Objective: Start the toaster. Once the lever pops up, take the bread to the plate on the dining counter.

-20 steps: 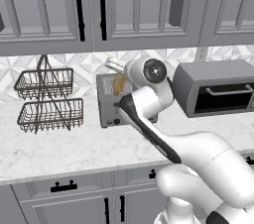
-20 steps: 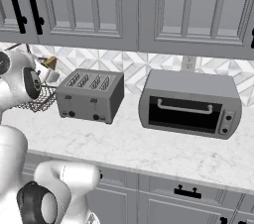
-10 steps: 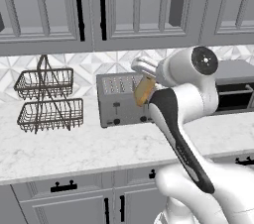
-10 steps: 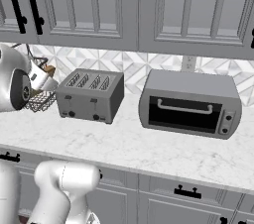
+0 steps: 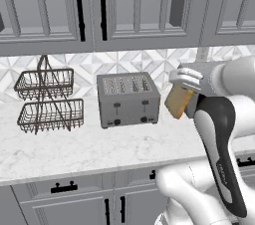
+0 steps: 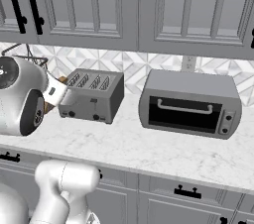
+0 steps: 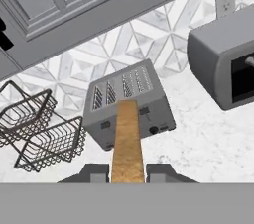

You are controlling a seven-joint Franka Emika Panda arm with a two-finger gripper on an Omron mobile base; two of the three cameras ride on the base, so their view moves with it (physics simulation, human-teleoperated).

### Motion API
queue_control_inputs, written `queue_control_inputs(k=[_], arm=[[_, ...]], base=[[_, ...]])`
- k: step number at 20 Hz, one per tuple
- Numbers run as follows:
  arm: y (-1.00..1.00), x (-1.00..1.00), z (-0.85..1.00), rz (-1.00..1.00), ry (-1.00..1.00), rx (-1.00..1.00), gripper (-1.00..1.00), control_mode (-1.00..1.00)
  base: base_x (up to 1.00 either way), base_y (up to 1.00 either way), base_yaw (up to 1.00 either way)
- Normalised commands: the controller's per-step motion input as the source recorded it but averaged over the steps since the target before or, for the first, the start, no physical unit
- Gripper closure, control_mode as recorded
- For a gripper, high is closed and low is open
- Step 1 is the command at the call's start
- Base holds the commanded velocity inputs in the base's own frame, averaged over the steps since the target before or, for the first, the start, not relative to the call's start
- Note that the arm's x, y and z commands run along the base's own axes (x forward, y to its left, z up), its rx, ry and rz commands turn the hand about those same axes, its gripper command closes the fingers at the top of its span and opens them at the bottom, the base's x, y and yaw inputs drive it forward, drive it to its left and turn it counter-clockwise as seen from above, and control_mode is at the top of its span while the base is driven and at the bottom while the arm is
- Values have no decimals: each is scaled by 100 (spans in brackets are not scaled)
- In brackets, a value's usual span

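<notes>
The grey toaster [image 5: 128, 100] stands on the marble worktop against the tiled wall, its top slots bare; it also shows in the right base view [image 6: 92, 94] and the hand view [image 7: 130, 103]. My gripper [image 5: 182, 89] is shut on the bread [image 5: 178, 101], a golden-tan slice hanging in the air just right of the toaster and in front of it. In the hand view the bread [image 7: 127, 139] runs edge-on from between my fingertips [image 7: 97, 172] toward the toaster. A brown corner of the bread [image 6: 61, 80] peeks past my hand. The plate and the dining counter are out of view.
A two-tier wire basket rack [image 5: 47, 100] stands left of the toaster. A grey toaster oven [image 6: 190, 104] sits to its right. Upper cabinets [image 5: 99, 5] hang above the worktop [image 5: 74, 149], and drawers and doors run below its front edge.
My arm has swung from over the toaster to its right with the bread in its grip, uncovering the toaster. The slice has come away from the slots.
</notes>
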Motion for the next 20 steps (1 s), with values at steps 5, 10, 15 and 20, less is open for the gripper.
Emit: queue_control_inputs(k=[5,10,15,20], arm=[[-39,-34,0,1,0,-16,100,-100],[0,-13,0,0,0,-3,100,100],[0,0,0,0,0,0,100,100],[0,0,0,0,0,0,100,100]], base=[[0,0,0],[-75,0,-4],[-96,-2,-19],[-14,-13,-80]])
